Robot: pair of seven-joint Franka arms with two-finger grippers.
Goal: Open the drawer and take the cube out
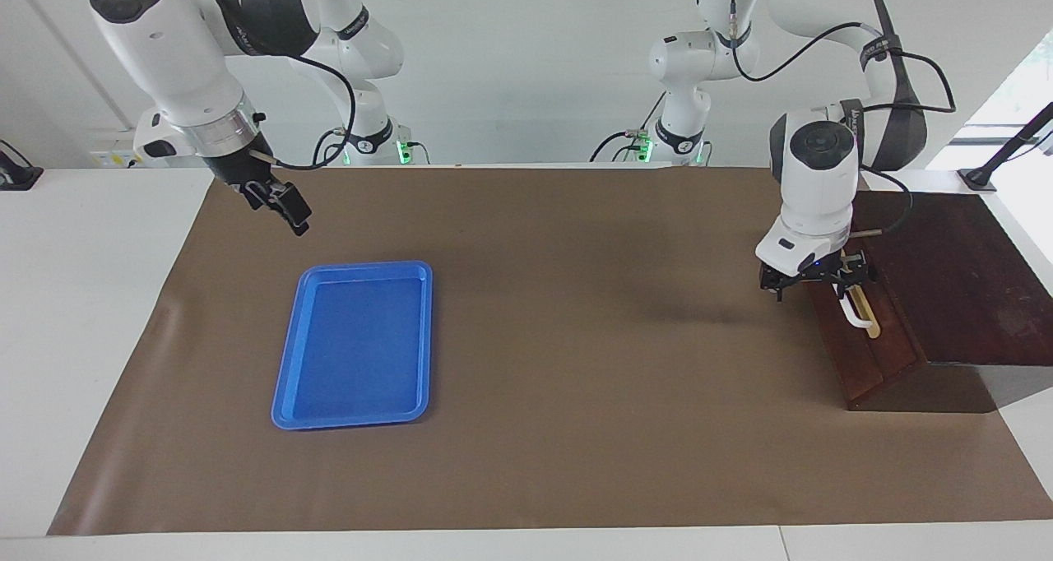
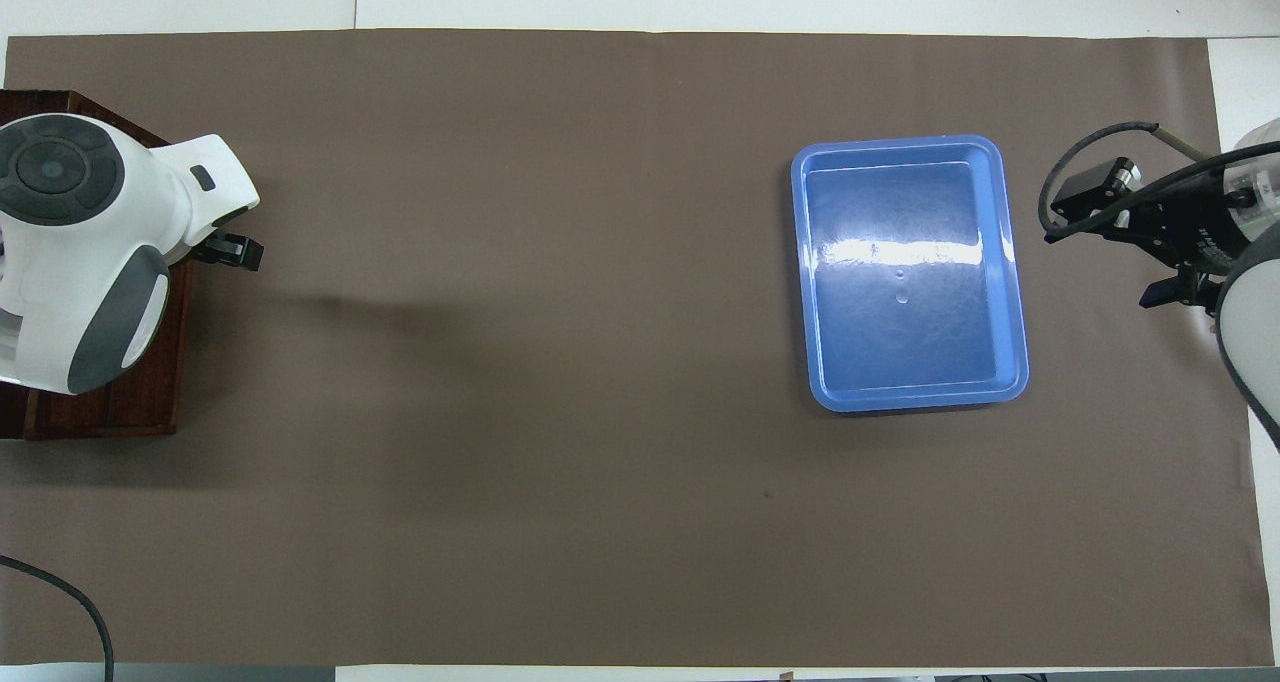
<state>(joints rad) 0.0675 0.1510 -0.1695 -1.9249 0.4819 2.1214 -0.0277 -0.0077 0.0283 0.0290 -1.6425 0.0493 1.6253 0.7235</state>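
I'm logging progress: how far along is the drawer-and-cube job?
Nothing is finished: the drawer looks shut and no cube shows. In hand: the left tool, open, is at the white handle. The right tool waits above the mat near the blue tray. Left: pull, pick.

White bench (image 1: 99, 314) carries a brown mat (image 1: 576, 429) across most of its top. Plain white wall (image 1: 526, 67) rises above the bench; daylight window (image 1: 1024, 92) adjoins the wall.
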